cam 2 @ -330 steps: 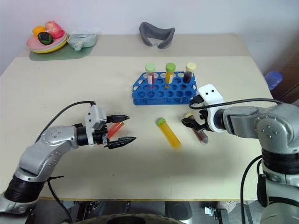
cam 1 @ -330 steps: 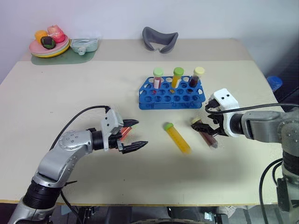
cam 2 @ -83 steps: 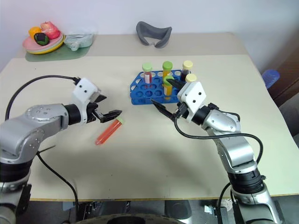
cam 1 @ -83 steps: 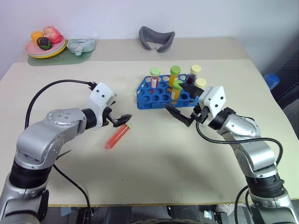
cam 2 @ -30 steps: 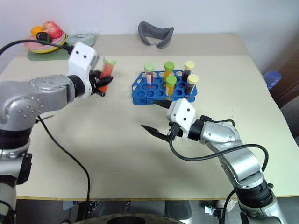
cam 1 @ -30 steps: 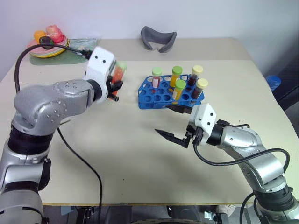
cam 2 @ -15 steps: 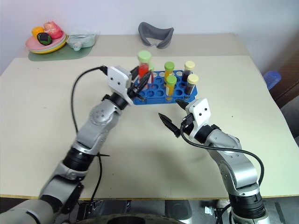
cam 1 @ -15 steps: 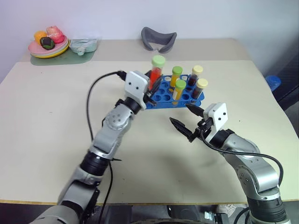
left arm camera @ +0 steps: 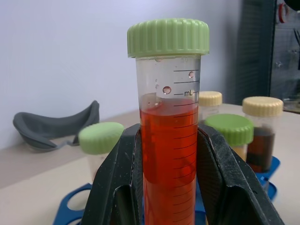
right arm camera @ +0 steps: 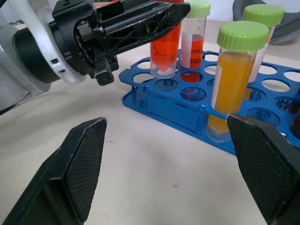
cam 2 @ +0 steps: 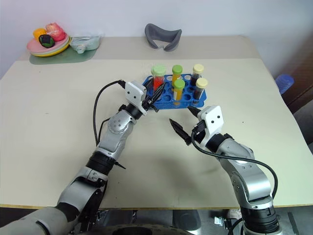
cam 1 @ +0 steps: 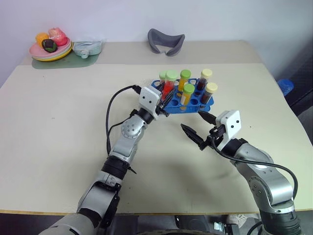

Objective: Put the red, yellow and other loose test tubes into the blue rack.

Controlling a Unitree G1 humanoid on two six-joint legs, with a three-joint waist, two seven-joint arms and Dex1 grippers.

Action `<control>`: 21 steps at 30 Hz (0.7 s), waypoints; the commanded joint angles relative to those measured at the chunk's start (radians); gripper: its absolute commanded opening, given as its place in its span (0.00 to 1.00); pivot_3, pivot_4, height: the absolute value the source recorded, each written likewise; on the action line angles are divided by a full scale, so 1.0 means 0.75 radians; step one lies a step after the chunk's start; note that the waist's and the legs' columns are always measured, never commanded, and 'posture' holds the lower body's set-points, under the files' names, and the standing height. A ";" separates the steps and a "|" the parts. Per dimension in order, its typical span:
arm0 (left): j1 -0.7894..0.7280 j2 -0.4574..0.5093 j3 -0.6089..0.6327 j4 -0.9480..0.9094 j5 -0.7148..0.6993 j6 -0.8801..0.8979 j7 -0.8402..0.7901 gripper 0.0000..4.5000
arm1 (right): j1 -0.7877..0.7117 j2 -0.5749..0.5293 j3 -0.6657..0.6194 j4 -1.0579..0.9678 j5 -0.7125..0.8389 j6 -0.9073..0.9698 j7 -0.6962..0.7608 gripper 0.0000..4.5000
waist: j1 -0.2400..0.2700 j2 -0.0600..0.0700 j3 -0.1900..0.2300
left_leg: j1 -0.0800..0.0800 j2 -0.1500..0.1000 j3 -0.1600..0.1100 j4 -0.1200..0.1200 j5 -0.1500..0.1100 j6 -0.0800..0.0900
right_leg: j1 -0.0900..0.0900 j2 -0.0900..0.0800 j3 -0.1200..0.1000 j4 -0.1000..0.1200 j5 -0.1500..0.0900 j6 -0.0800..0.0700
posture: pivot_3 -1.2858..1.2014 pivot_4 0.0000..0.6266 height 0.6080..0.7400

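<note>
My left gripper (cam 1: 167,94) is shut on a red test tube (left arm camera: 169,140) with a green cap and holds it upright over the left end of the blue rack (cam 1: 195,105). The tube's tip (right arm camera: 163,70) is at the mouth of a hole there. In the rack stand two yellow tubes (right arm camera: 233,84), two dark tubes with cream caps (cam 1: 210,93) and a pale red tube (right arm camera: 192,44). My right gripper (cam 1: 190,119) is open and empty, low over the table just in front of the rack.
A grey curved object (cam 1: 167,41) lies at the back of the table. A plate of toy food (cam 1: 51,47) and a pale green container (cam 1: 88,47) are in the far left corner. A blue object (cam 1: 287,87) sits beyond the table's right edge.
My left arm swung from the table's left over to the rack and lowered the red tube toward a hole. The right gripper drew back slightly to the right, still open.
</note>
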 commanded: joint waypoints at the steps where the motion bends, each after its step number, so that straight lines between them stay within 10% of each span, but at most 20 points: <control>1: -0.023 -0.023 0.026 0.008 0.026 -0.045 -0.013 0.27 | -0.001 0.006 -0.019 -0.036 0.007 -0.032 -0.002 0.93 | 0.000 0.000 0.000 | 0.000 0.000 0.000 0.000 0.000 0.000 | 0.000 0.000 0.000 0.000 0.000 0.000 | 0.52 0.24 1.00; 21: -0.057 -0.073 0.080 0.161 0.097 -0.094 -0.017 0.27 | -0.005 0.037 0.024 -0.048 -0.009 -0.027 -0.023 0.93 | -0.001 0.000 0.000 | 0.001 0.000 0.000 0.000 0.000 0.000 | 0.001 0.000 0.000 0.000 0.000 0.000 | 0.52 0.24 1.00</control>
